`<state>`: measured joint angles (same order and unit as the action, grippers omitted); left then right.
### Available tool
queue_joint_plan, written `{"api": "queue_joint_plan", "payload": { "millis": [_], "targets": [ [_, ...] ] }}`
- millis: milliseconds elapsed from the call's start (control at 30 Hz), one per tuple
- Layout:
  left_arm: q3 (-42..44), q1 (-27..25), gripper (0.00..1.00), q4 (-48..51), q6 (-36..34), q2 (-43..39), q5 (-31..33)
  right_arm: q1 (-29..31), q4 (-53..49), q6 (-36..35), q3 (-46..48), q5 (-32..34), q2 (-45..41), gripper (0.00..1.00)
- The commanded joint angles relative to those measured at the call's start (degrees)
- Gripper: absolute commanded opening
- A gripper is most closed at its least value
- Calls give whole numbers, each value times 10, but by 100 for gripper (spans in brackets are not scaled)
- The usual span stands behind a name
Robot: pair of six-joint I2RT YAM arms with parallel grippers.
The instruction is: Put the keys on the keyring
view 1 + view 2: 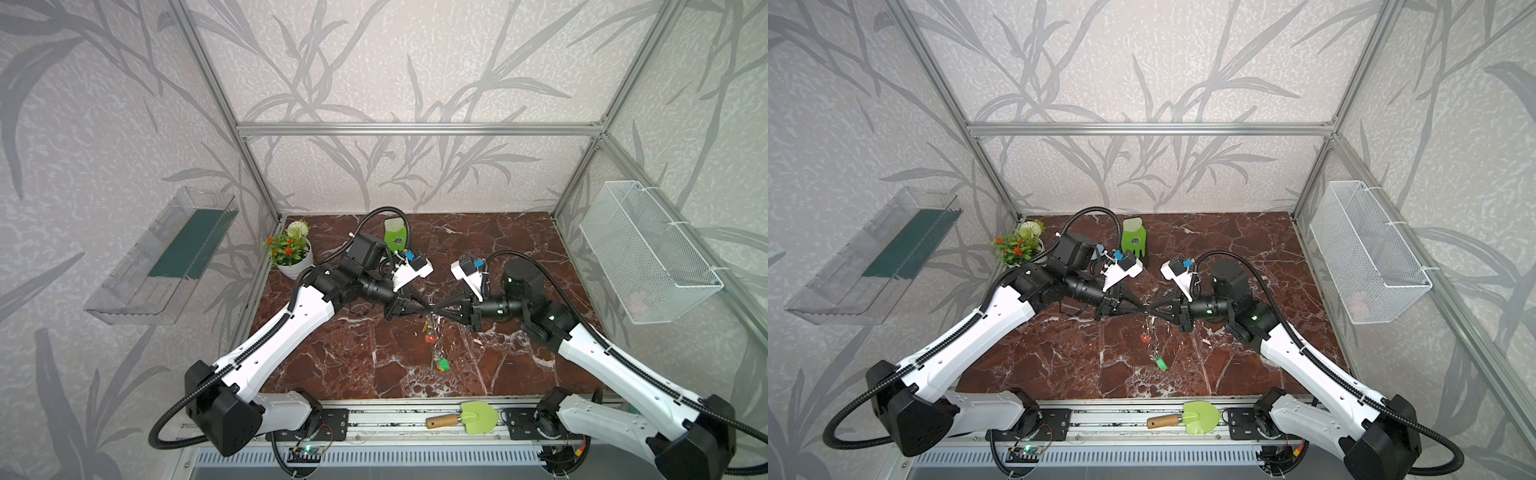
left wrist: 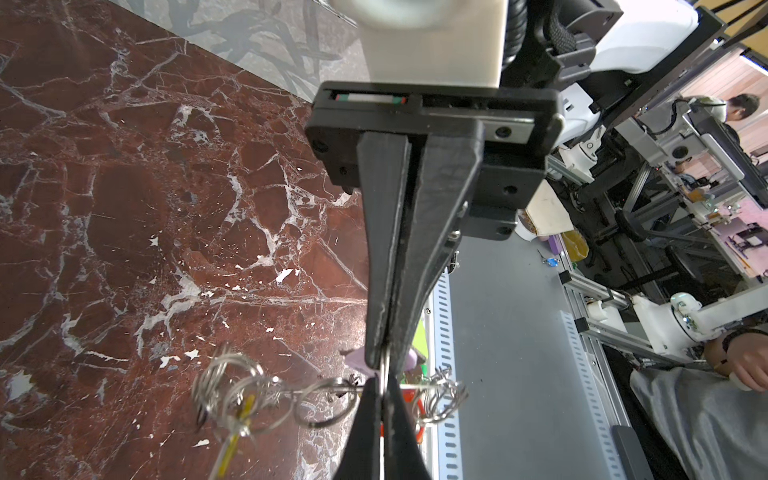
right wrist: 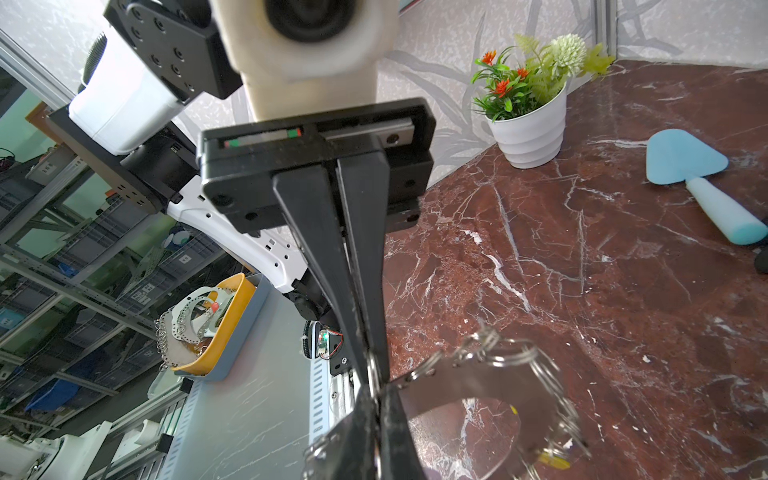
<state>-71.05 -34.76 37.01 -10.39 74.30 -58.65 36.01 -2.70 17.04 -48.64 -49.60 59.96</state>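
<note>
Both grippers meet tip to tip above the middle of the table, left gripper [image 1: 428, 308] against right gripper [image 1: 436, 308]. In the left wrist view my left gripper [image 2: 382, 384] is shut on a thin silver ring [image 2: 385, 371] seen edge-on. The right gripper [image 2: 384, 358] pinches the same ring from the opposite side. The grey keyring [image 3: 478, 386] sits right beside my shut right gripper [image 3: 377, 392], small wire loops lining its rim. Keys hang from it: a red tag [image 1: 430, 337], a green tag [image 1: 444, 365], a yellow tag [image 3: 552, 459]. A lilac tag [image 2: 356, 360] peeks from behind the fingertips.
A potted plant [image 1: 291, 253] and a green glove [image 1: 395, 235] stand at the back of the marble table [image 1: 353, 365]. A blue trowel [image 3: 698, 174] lies behind the left arm. A green trowel [image 1: 469, 417] rests on the front rail. A wire basket [image 1: 648, 253] hangs on the right wall.
</note>
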Motion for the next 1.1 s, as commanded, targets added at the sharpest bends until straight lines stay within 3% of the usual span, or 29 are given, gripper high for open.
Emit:
{"api": "queue_joint_plan", "payload": {
  "millis": [0, 67, 267, 433, 867, 1067],
  "targets": [
    [44, -7, 0, -110, 67, -31, -5, 4, 24, 3, -20, 1, -13, 0],
    [77, -7, 0, -172, 105, -60, 13, 4, 15, 1, -21, 10, -17, 0],
    [127, -7, 0, -243, 151, -123, 48, 4, 12, 5, -21, 13, -23, 23],
    [159, -7, 0, -279, 172, -157, 66, 4, 23, 16, -17, 3, -21, 33],
    [188, -7, 0, -329, 201, -178, 64, 4, 54, 27, -18, -14, -2, 33],
    [190, -7, 0, -330, 200, -181, 71, 4, 60, 31, -13, -16, -4, 14]
  ]
}}
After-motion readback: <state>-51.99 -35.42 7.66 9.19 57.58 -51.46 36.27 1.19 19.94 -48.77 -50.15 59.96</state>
